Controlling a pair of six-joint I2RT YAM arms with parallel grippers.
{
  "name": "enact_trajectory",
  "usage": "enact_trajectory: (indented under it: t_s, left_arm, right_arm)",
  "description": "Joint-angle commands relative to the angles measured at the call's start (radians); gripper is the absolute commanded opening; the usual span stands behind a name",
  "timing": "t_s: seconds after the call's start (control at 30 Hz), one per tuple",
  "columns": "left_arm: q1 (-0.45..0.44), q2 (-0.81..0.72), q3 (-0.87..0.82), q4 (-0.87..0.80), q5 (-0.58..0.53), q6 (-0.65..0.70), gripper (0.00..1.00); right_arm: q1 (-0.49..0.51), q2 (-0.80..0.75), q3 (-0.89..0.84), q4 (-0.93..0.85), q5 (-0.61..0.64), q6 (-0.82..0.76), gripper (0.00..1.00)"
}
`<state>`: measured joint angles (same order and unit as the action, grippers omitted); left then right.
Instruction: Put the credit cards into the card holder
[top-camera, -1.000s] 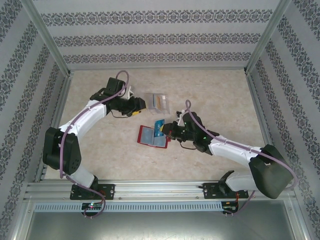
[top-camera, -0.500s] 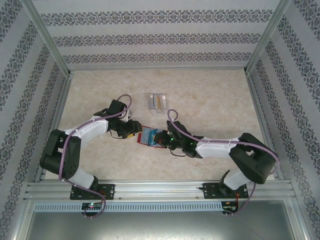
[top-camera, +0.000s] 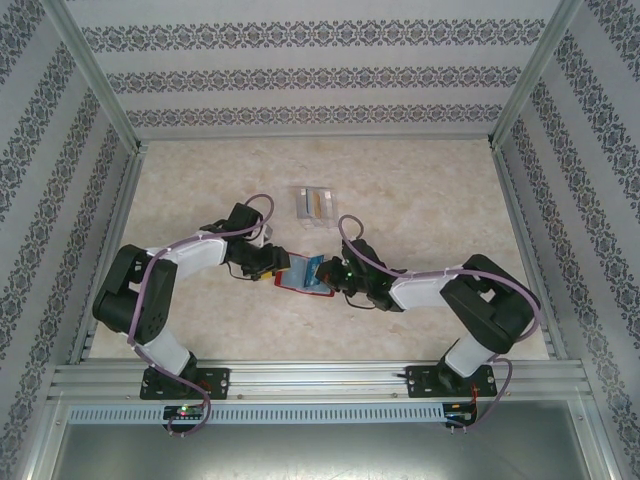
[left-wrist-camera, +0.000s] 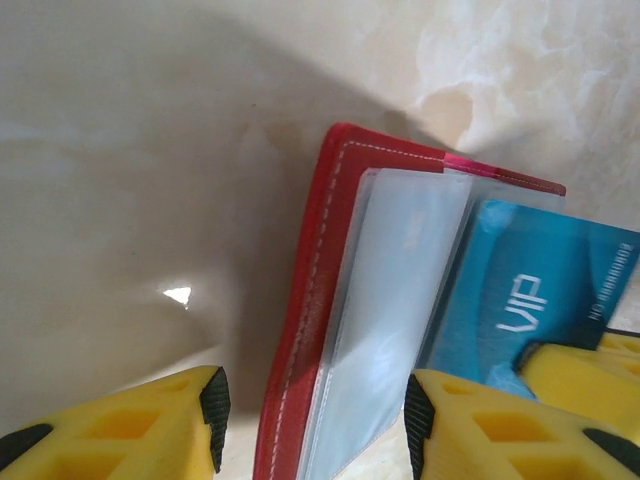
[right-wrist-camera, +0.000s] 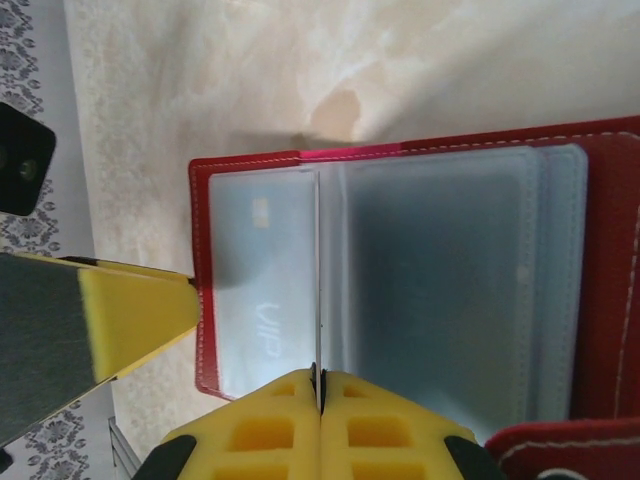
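Observation:
The red card holder (top-camera: 298, 284) lies open on the table between both arms, grey-blue clear pockets (right-wrist-camera: 440, 290) facing up. My right gripper (top-camera: 329, 271) (right-wrist-camera: 318, 378) is shut on the blue VIP credit card (left-wrist-camera: 530, 290), which stands on edge over the pockets and looks like a thin line (right-wrist-camera: 317, 300) in the right wrist view. My left gripper (top-camera: 274, 267) (left-wrist-camera: 315, 420) is open. Its fingers (left-wrist-camera: 212, 405) straddle the holder's red left cover (left-wrist-camera: 318, 250) and one clear pocket leaf. A red snap tab (right-wrist-camera: 560, 450) shows at the holder's right.
A clear plastic case (top-camera: 315, 202) with tan and yellow-orange cards inside sits farther back at the table's middle. Patterned walls and metal frame posts enclose the table on three sides. Bare table lies to the left, right and front of the holder.
My left arm has come down from beside the clear case to the holder's left edge. My right arm has lowered the blue card onto the open pockets.

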<state>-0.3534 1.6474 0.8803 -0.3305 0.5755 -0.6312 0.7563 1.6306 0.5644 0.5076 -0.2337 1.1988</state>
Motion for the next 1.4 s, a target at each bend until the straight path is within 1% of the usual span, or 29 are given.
enact_trajectory:
  t_s: [0.0,0.17,0.23,0.3,0.47,0.53,0.7,0.9,1.0,1.07,1.2,1.23,1.27,1.3,1.37]
  left_arm:
    - [-0.014,0.012,0.001,0.042,0.022,0.024,0.52]
    - [-0.014,0.005,-0.004,0.042,0.033,0.027,0.51]
    - [-0.014,0.006,-0.005,0.038,0.032,0.028,0.47]
    - [-0.014,0.012,-0.004,0.039,0.038,0.031,0.38]
    - [-0.015,0.025,-0.001,0.026,0.021,0.031,0.34]
    - [-0.013,0.026,-0.001,0.019,0.011,0.034,0.31]
    - [-0.014,0.029,0.002,-0.01,-0.022,0.045,0.31]
    - [-0.013,0.044,0.001,-0.01,-0.029,0.042,0.32]
    - [-0.015,0.051,-0.001,-0.007,-0.031,0.038,0.32]
    - [-0.015,0.052,-0.003,-0.005,-0.035,0.034,0.33]
    - [-0.014,0.049,-0.01,0.0,-0.041,0.027,0.33]
    - [-0.014,0.051,-0.013,0.0,-0.04,0.024,0.33]
    - [-0.014,0.051,-0.013,0.004,-0.039,0.021,0.35]
    - [-0.015,0.052,-0.012,0.004,-0.039,0.019,0.36]
    - [-0.014,0.049,-0.011,0.0,-0.042,0.016,0.4]
  right_arm:
    - [0.002,0.053,0.005,0.086,-0.032,-0.006,0.0]
    - [0.014,0.107,0.012,0.148,-0.05,0.018,0.0]
    - [0.014,0.12,0.011,0.179,-0.057,0.028,0.0]
    - [0.015,0.125,0.006,0.211,-0.062,0.033,0.0]
    - [0.015,0.124,-0.006,0.234,-0.065,0.034,0.0]
    - [0.014,0.128,-0.012,0.261,-0.071,0.04,0.0]
    - [0.008,0.148,-0.021,0.285,-0.083,0.035,0.0]
    - [-0.033,0.22,-0.041,0.356,-0.142,0.051,0.0]
    - [-0.038,0.247,-0.042,0.388,-0.162,0.063,0.01]
    - [-0.032,0.256,-0.037,0.393,-0.166,0.068,0.07]
    - [-0.027,0.275,-0.004,0.391,-0.196,0.09,0.13]
    - [-0.024,0.275,0.003,0.389,-0.197,0.094,0.16]
    - [-0.021,0.272,0.007,0.38,-0.194,0.097,0.22]
    - [-0.02,0.269,0.008,0.368,-0.19,0.1,0.25]
    - [-0.019,0.258,0.004,0.339,-0.176,0.1,0.27]
